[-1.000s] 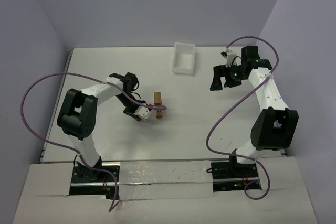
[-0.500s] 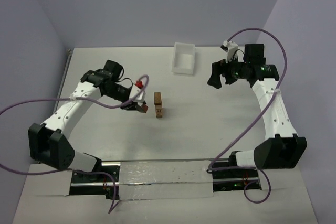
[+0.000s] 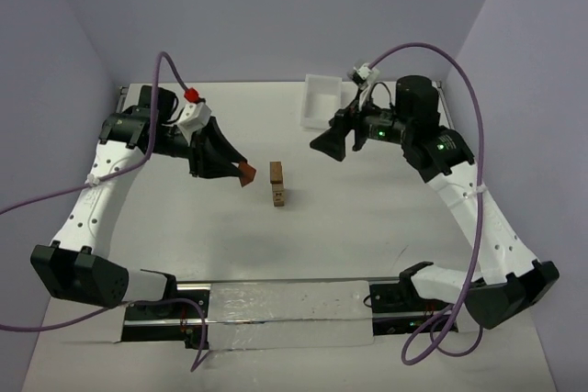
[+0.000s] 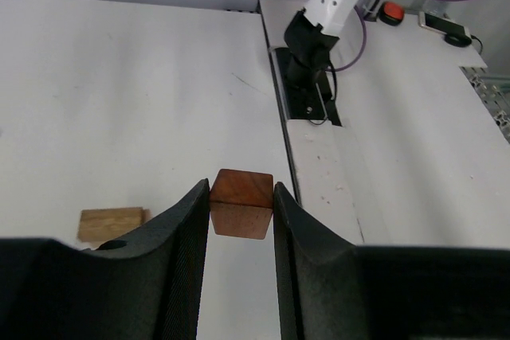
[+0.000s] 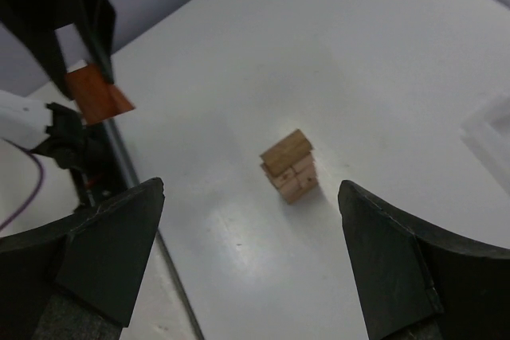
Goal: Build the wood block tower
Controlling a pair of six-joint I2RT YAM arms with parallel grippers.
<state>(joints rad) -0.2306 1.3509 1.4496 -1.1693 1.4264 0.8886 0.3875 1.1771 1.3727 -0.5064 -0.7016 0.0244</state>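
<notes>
two jaws of the left gripper (image 3: 241, 172) are pressing in on a reddish-brown cube (image 4: 241, 212), one against each side face, so the claw is closing only as far as the cube's width allows. the cube's top and front faces are showing between the tips in the left wrist view. the cube is hanging in the air, clear of the table (image 3: 367, 218), with the claw pointing toward three o'clock in the top view.

just beyond the cube, at its three o'clock, the wood block tower (image 3: 277, 184) is standing upright near the middle of the table, apart from the held cube. from the right wrist view it is showing as a short column of light tan pieces with a flat rectangular piece lying across its top.

the right gripper (image 3: 333, 142) is hovering at the tower's two o'clock, its jaws spreading wide with nothing between them, and it is facing toward the tower. the tower is appearing between its two fingers in the right wrist view, well below them.

behind that claw, at the tower's one o'clock, a white tray (image 3: 322, 103) is sitting at the far edge of the table.
</notes>
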